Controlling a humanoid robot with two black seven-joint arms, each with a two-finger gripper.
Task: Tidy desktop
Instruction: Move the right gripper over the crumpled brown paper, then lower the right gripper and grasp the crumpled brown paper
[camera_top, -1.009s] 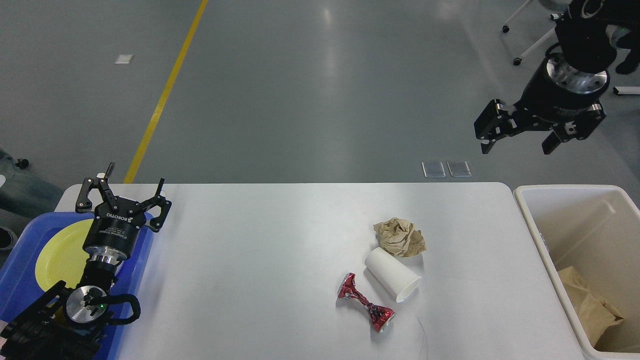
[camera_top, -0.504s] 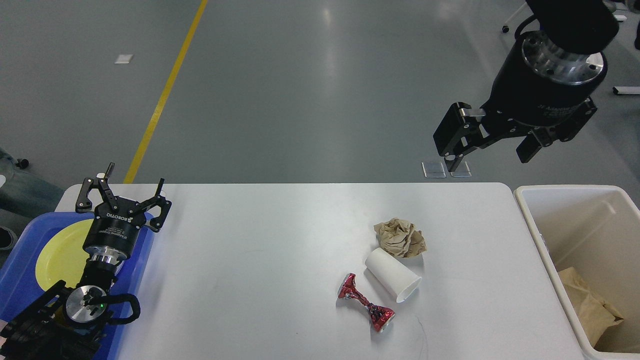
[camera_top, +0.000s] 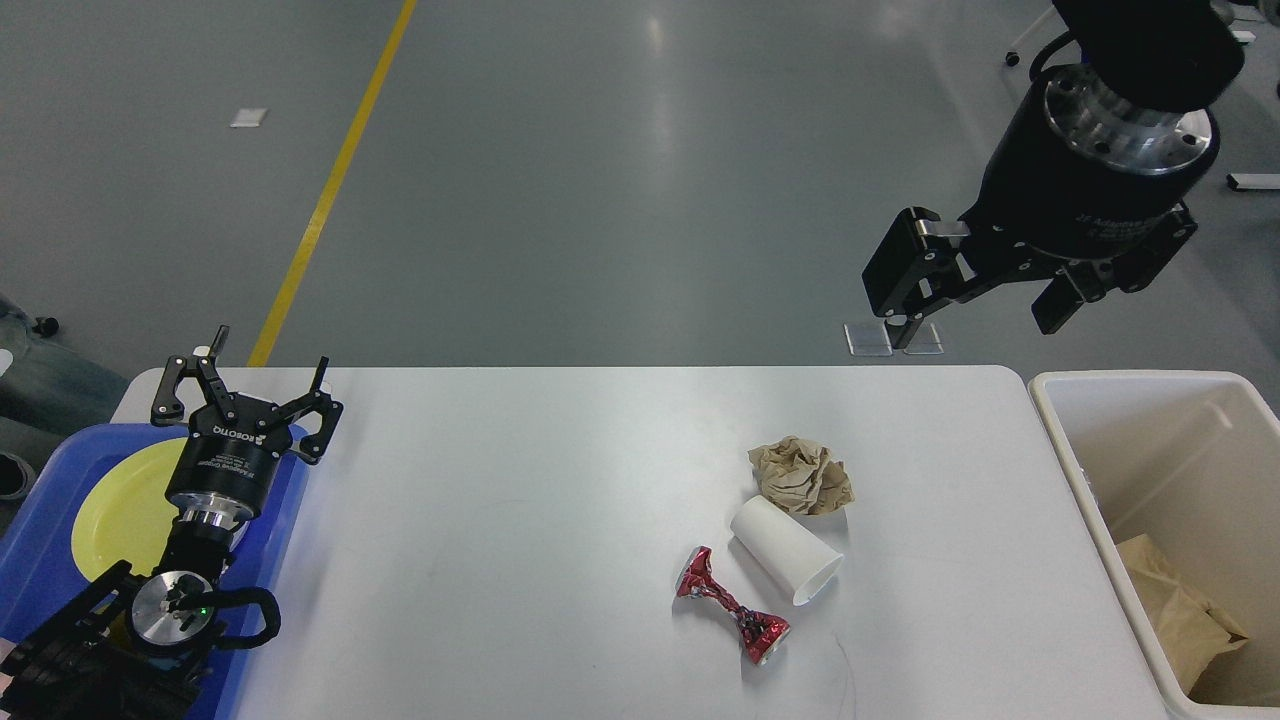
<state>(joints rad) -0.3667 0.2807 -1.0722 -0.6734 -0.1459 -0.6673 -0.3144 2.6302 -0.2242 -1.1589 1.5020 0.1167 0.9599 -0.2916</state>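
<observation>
The white desktop (camera_top: 520, 500) holds three pieces of litter right of its middle: a crumpled brown paper ball (camera_top: 801, 475), a white paper cup (camera_top: 785, 549) lying on its side, and a twisted red wrapper (camera_top: 730, 606). My right gripper (camera_top: 975, 305) is open and empty, held high above the table's far right edge, well above the paper ball. My left gripper (camera_top: 245, 375) is open and empty at the table's far left, over the edge of the blue tray (camera_top: 40, 540).
The blue tray holds a yellow plate (camera_top: 120, 505). A cream plastic bin (camera_top: 1095, 480) stands at the table's right end with crumpled brown paper (camera_top: 1180, 610) inside. Grey floor with a yellow line (camera_top: 330, 180) lies beyond the table.
My right gripper has moved left and toward me, from beyond the bin to above the table's far right edge. The left arm and the litter have not moved.
</observation>
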